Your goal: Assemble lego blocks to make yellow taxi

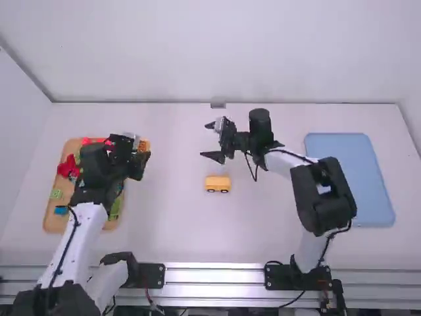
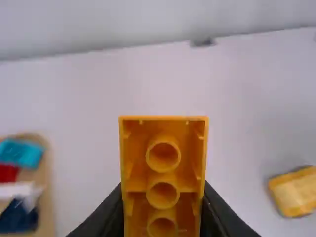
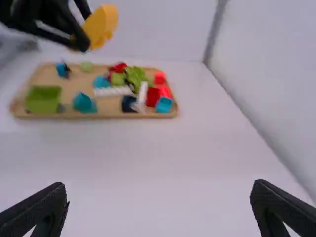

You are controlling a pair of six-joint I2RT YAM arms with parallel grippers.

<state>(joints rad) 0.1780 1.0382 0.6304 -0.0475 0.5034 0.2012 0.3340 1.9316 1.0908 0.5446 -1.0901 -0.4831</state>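
Left wrist view: tubed underside of orange block [image 2: 164, 170], clamped in left claw [image 1: 139, 158]. High view: wheeled yellow piece [image 1: 218, 182] on tabletop [image 1: 177, 230] near right claw [image 1: 206, 140], fingers apart; left arm [image 1: 91, 220] partly hides tray [image 1: 50, 221].

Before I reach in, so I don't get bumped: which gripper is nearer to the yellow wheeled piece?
Right. The right gripper is just beyond the yellow wheeled piece, jaws open; the left gripper is farther off to its left, near the tray.

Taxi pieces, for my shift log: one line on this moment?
left gripper: shut on yellow block; right gripper: open, empty; wheeled yellow piece: on table, not joined
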